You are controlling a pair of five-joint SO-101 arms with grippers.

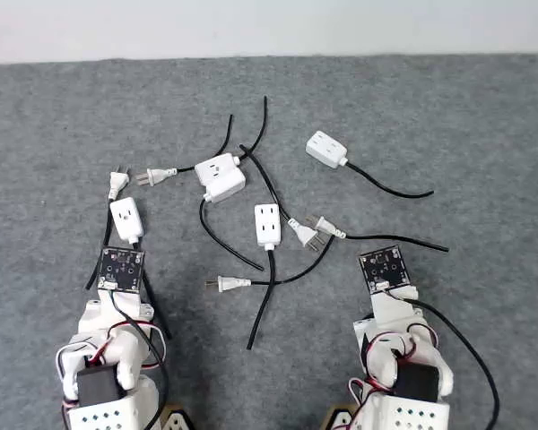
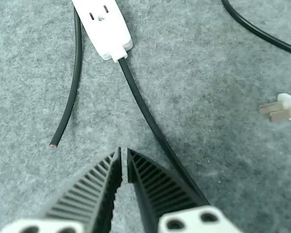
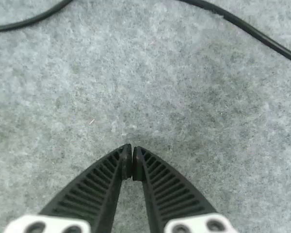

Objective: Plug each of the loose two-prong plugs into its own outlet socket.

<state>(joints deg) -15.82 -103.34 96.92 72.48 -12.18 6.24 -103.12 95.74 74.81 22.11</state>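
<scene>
Five loose plugs lie on the grey mat (image 1: 484, 116), none of them in a socket. The left plug (image 1: 117, 183) sits just beyond the left socket (image 1: 125, 219), and the second plug (image 1: 160, 176) points its prongs toward it. The third plug (image 1: 305, 235) and fourth plug (image 1: 325, 224) lie touching, just right of the middle socket (image 1: 266, 224). The near plug (image 1: 229, 284) rests between the two arms. Two more sockets, a back one (image 1: 217, 167) and a front one (image 1: 226, 185), lie pressed side by side, and the far socket (image 1: 325, 150) is well apart at the right.

The left gripper (image 2: 124, 158) hangs over the mat with its jaws all but closed, a sliver between the tips, holding nothing; the left socket's cord (image 2: 145, 114) runs just beside it. The right gripper (image 3: 132, 156) has its jaws tip to tip, empty, over bare mat.
</scene>
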